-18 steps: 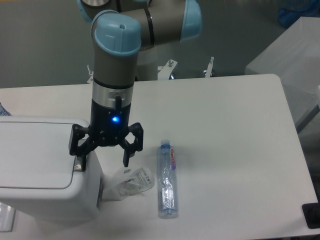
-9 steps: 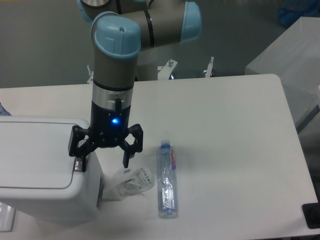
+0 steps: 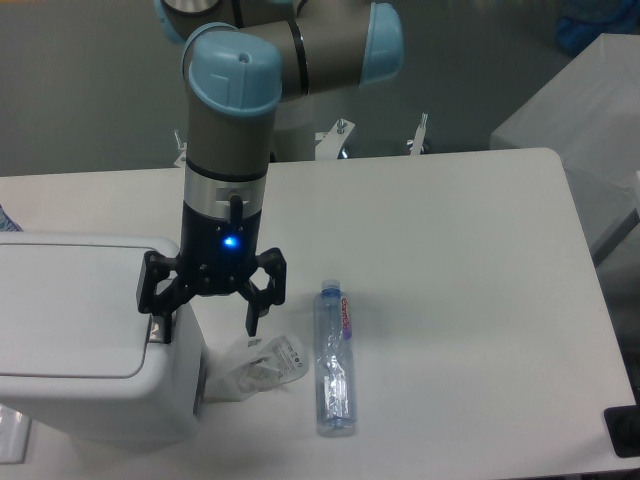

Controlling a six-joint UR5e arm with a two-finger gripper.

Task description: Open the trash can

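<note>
The trash can (image 3: 85, 335) is a large boxy white bin at the left front of the table, its flat lid down. My gripper (image 3: 207, 328) points down at a slant at the bin's right end, open. Its left finger (image 3: 160, 318) rests at the grey latch strip on the bin's top right edge. Its right finger (image 3: 253, 312) hangs beside the bin, above a crumpled wrapper. A blue light glows on the gripper body.
A clear plastic bottle (image 3: 334, 358) lies on the white table (image 3: 450, 260) right of the gripper. A crumpled clear wrapper (image 3: 262, 365) lies between bottle and bin. A dark object (image 3: 625, 430) sits at the table's front right corner. A grey box (image 3: 585, 110) stands off the table at right.
The gripper has stayed still at the latch between the earliest frame and now; nothing has moved.
</note>
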